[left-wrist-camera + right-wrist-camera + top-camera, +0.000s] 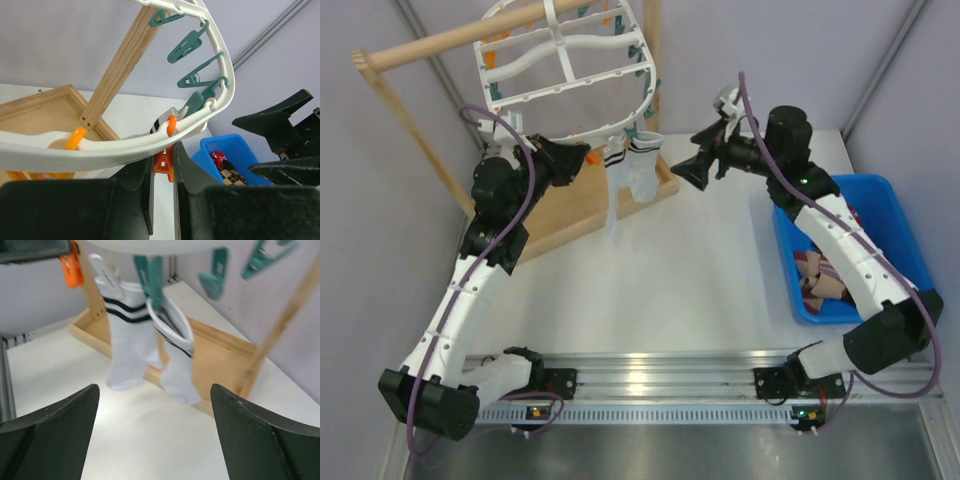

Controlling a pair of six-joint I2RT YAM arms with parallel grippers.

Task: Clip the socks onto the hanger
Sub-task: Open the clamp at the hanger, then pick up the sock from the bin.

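Observation:
The white oval hanger (565, 55) hangs from a wooden pole, with teal and orange clips on its rim. Two white socks with dark cuff bands (640, 168) hang from clips at its lower rim; the right wrist view shows them side by side (125, 345). My left gripper (582, 158) is under the rim (125, 145), shut on an orange clip (162, 170). My right gripper (695, 168) is open and empty, a short way right of the hanging socks (155, 390). More socks, argyle and red, lie in the blue bin (825, 280).
The wooden rack's tray base (570, 205) stands under the hanger, with an upright post (280, 325) behind the socks. The blue bin (890, 195) sits at the table's right edge. Free teal clips (187, 47) hang along the rim.

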